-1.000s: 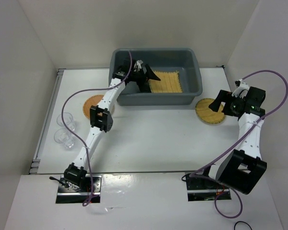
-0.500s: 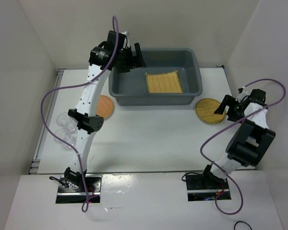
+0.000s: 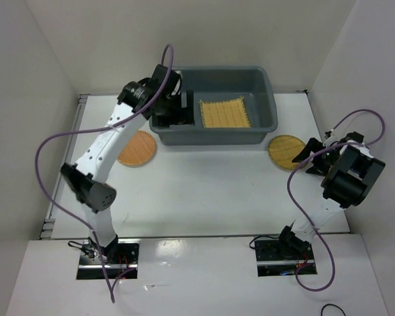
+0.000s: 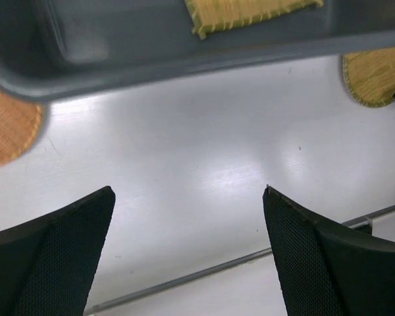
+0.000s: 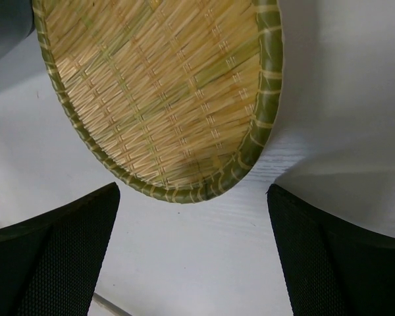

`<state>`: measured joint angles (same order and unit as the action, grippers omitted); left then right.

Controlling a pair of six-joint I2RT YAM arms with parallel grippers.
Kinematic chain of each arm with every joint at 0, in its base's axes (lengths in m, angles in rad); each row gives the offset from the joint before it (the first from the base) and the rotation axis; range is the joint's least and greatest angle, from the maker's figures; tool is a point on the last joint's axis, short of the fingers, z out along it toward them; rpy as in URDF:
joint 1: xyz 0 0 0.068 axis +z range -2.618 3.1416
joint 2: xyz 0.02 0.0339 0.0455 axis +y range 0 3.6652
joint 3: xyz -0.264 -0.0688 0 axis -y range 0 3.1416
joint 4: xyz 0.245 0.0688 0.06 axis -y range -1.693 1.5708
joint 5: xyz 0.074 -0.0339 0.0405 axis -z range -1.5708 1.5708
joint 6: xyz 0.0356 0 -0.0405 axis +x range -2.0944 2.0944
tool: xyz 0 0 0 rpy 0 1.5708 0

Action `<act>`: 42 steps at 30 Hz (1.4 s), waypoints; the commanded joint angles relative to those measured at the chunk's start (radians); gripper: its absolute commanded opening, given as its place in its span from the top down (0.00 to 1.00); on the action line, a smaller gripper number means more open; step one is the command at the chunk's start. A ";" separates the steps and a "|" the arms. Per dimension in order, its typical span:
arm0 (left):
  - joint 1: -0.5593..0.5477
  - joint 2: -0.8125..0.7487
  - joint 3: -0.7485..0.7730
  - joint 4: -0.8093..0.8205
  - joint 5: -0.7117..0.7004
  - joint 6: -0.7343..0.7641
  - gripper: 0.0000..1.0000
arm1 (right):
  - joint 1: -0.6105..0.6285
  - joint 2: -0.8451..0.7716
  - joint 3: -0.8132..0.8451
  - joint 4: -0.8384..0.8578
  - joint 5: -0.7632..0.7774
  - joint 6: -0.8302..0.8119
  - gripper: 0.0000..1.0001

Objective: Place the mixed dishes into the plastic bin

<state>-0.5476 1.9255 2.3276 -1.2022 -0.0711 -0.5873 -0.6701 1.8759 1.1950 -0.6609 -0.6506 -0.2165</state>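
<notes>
One dish inside the plastic bin (image 3: 217, 137) in the overhead view: the square yellow bamboo mat (image 3: 224, 113), flat on the floor of the right half. Outside, on the table (image 3: 204, 184): the round orange-brown disc (image 3: 137, 148) just off the bin's near-left corner, and the round yellow woven mat (image 3: 286, 153) just off its near-right corner. No sight of the two glass cups, possibly hidden by the left arm's elbow. Over the bin's left end, the left gripper (image 3: 178, 113). Low on the table beside the woven mat's right edge, the right gripper (image 3: 311, 158), apparently lined up for a pick.

From the left wrist: left fingers (image 4: 59, 257) spread wide, nothing between them. Looks down past the bin's near wall and a corner of the bamboo mat onto bare table, with the disc at the left edge and the woven mat at the right.

From the right wrist: right fingers (image 5: 59, 257) wide apart and empty, close to the table. Just ahead of the gap, untouched, the woven mat's bound edge. Looks like an approach to pinch that edge, probably the only hold on so flat a piece.
</notes>
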 commanded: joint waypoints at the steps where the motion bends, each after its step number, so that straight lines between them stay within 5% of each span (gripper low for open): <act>1: -0.009 -0.199 -0.314 0.183 0.007 -0.058 0.01 | -0.009 0.057 0.020 0.095 -0.014 0.026 0.03; 4: 0.018 -0.397 -0.649 0.370 0.089 -0.152 0.01 | -0.009 0.114 0.034 0.118 -0.041 0.037 0.03; 9: 0.018 -0.560 -0.867 0.405 0.099 -0.245 0.01 | -0.019 0.215 0.109 0.139 -0.142 0.055 0.05; 15: 0.018 -0.663 -0.976 0.395 0.090 -0.321 0.01 | -0.019 0.337 0.160 0.149 -0.263 0.074 0.33; 16: 0.018 -0.684 -0.988 0.395 0.090 -0.342 0.01 | -0.019 0.351 0.170 0.149 -0.280 0.074 0.47; 18: 0.018 -0.704 -1.014 0.395 0.090 -0.365 0.01 | -0.028 0.397 0.179 0.133 -0.345 0.074 0.59; 27: 0.018 -0.732 -1.074 0.414 0.099 -0.404 0.01 | -0.077 0.493 0.227 -0.074 -0.515 -0.142 0.94; 38: 0.028 -0.682 -1.074 0.494 0.126 -0.362 0.01 | -0.180 0.077 0.213 -0.289 -0.425 -0.351 1.00; 42: 0.037 -0.663 -1.065 0.503 0.136 -0.336 0.01 | -0.198 -0.143 0.311 -0.278 -0.441 -0.301 1.00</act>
<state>-0.5224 1.2484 1.2526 -0.7425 0.0471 -0.9627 -0.7704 1.9572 1.3842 -0.9409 -1.0286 -0.5140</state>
